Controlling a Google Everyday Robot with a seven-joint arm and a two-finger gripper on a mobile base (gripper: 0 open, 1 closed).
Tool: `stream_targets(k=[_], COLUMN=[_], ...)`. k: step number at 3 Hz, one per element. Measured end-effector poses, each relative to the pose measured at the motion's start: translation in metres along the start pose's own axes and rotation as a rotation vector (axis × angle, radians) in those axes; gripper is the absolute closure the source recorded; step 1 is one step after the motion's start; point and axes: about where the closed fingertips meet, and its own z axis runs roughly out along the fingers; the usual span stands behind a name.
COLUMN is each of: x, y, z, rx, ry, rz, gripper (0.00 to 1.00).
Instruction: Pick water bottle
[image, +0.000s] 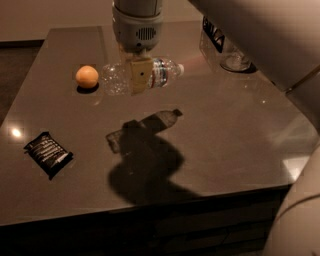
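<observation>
The water bottle (162, 73) is a clear ribbed plastic bottle with a white cap and a label band. It hangs sideways in the air above the dark table (235, 135), cap pointing right, and casts a shadow on the surface below. My gripper (139, 75) comes down from the top of the view and is shut on the bottle's middle. One tan finger (140, 75) crosses the front of the bottle.
An orange (87, 77) lies on the table left of the bottle. A black snack packet (48, 153) lies near the front left. A clear glass cup (234, 57) stands at the back right. My arm's pale body fills the upper right and right edge.
</observation>
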Motion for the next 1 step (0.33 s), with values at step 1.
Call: stream_targets(k=[1], x=[-0.0033], y=[-0.0092], z=[0.0010], rx=[0.033], ry=[-0.012], rz=[0.000], gripper=[1.00])
